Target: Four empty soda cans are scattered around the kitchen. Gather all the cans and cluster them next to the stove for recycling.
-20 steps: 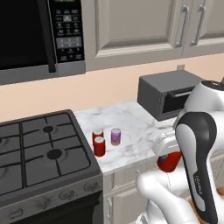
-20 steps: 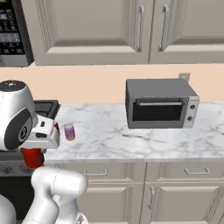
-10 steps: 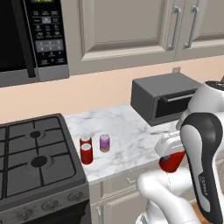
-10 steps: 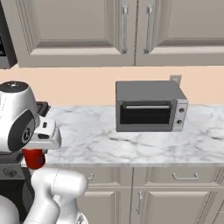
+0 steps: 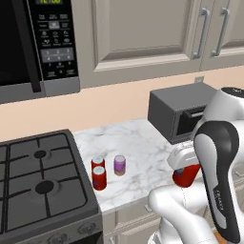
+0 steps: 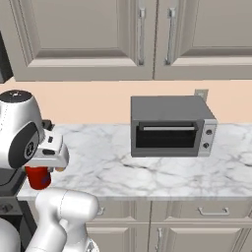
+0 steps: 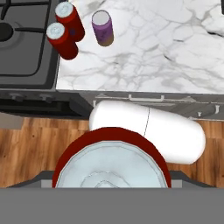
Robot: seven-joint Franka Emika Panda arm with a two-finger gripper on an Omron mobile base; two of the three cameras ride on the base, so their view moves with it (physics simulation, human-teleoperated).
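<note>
Now, in the left base view, the whole picture has slid since a moment ago because our base is driving: the stove [image 5: 40, 183] takes less of the lower left, and the two red cans [image 5: 98, 172] and purple can [image 5: 119, 165] sit lower centre on the surface [image 5: 143, 152]. Our hand [image 5: 187, 167] grips a fourth red can [image 5: 187, 175] at right.

In the right base view, that can [image 6: 38, 177] hangs lower left.

In the hand view, it [image 7: 111, 162] fills the bottom; the cluster lies upper left, so delivery is near.
</note>
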